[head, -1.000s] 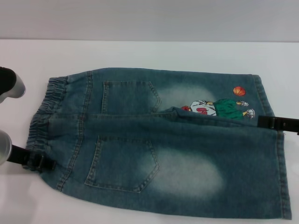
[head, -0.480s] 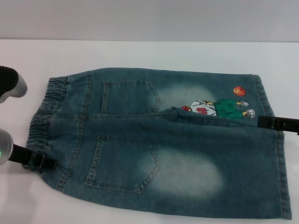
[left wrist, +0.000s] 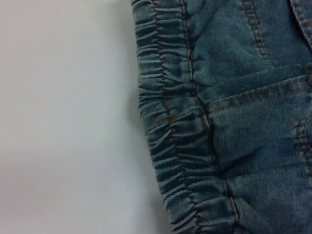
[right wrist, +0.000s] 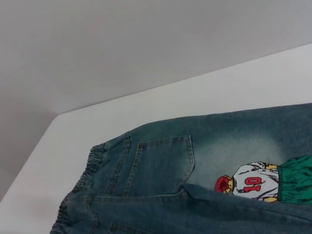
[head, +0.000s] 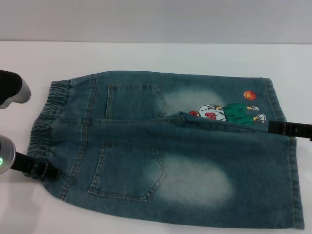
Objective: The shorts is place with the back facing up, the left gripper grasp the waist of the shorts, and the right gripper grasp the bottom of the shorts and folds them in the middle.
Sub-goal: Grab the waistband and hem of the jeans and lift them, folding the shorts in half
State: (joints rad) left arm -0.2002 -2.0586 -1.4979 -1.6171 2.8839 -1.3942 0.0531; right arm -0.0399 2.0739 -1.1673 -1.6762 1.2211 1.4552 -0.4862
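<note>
The blue-green denim shorts (head: 170,151) lie flat on the white table (head: 161,56), back pockets up. The ruffled waist (head: 46,122) is at the left and the straight leg hems (head: 295,180) at the right, near the cartoon patch (head: 226,113). My left gripper (head: 43,170), a black claw on a silver arm with a green light, lies at the near corner of the waist and touches it. The left wrist view shows the waist (left wrist: 170,131) close up. My right gripper (head: 280,128), a black blocky tip, hangs above the hems between the two legs. The right wrist view shows the shorts (right wrist: 161,165) and patch (right wrist: 253,183).
A black and silver arm segment (head: 12,88) sits at the left edge, beside the far end of the waist. Bare white table surrounds the shorts on the far side and left. A grey wall (head: 156,19) rises behind the table.
The left arm has shifted slightly to the right at the waist, and its green light now shows. The right gripper and the shorts have not moved.
</note>
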